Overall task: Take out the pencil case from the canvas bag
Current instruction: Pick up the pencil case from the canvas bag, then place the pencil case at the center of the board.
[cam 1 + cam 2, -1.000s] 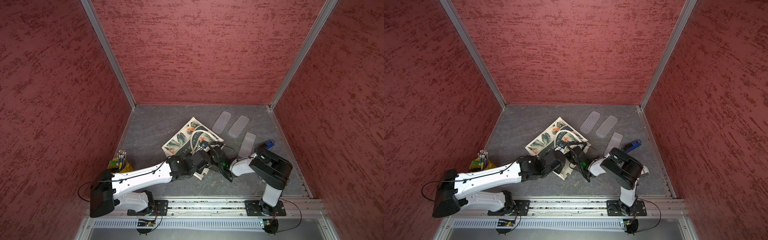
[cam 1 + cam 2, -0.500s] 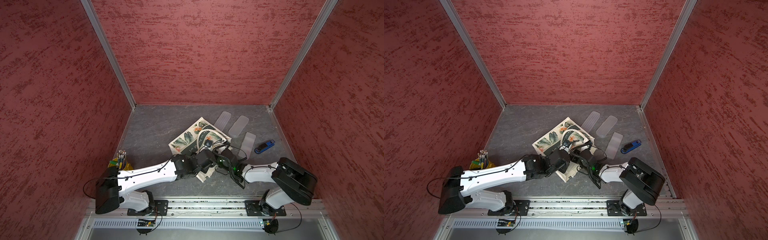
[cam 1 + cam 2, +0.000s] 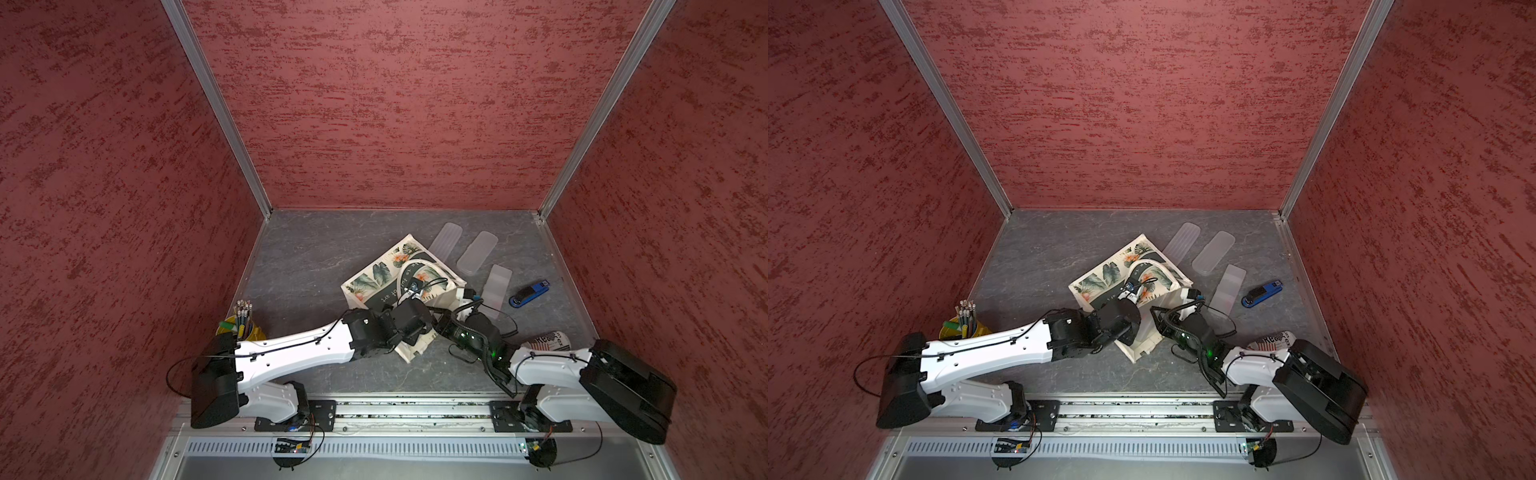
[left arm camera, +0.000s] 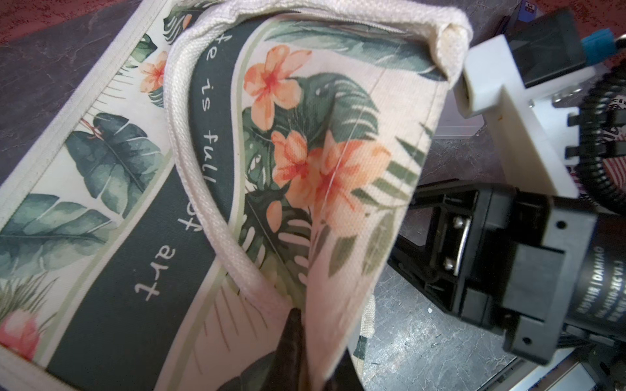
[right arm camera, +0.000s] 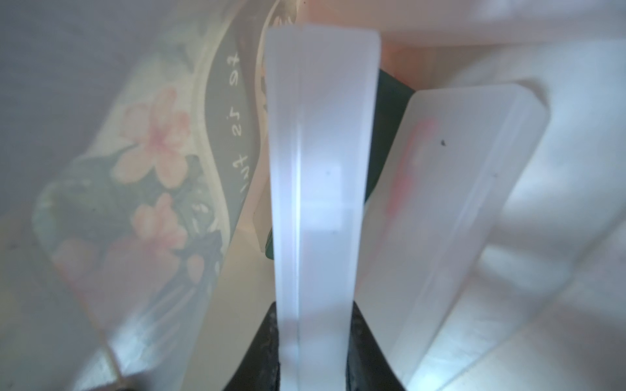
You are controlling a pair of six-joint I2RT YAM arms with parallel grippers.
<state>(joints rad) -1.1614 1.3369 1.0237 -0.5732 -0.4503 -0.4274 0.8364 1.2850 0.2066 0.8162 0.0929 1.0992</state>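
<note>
Found the grey stone-patterned bench (image 3: 316, 257) carrying everything, with the cream-white, leaf-and-orange-flower printed canvas bag (image 3: 374, 282) lying on its broad side, mouth turned toward the right arm. Saw the bag's upper wall drawn up into a tent by the left tool (image 4: 315, 359), jaws nearly closed on a fold of the cloth just beside the white rope handle (image 4: 203, 189). Judged that hold a way of propping the mouth open and steadying the bag against any pull. Saw the right tool (image 5: 313, 352) reached inside the bag, jaws clamped narrow across a frosted translucent plastic pencil case (image 5: 318, 169). Gripped it at its near end, probably so as to slide it out lengthwise through the mouth. Placed that case inside the bag, not yet out and hidden from both top views. Noted a second frosted case (image 5: 457, 220) leaning just beside it, inside the bag too and free of the tool. Noted three like cases (image 3: 478, 251) lying outside, near the bag's mouth side, and a small blue stapler (image 3: 530, 293) farther from the bag than those.
</note>
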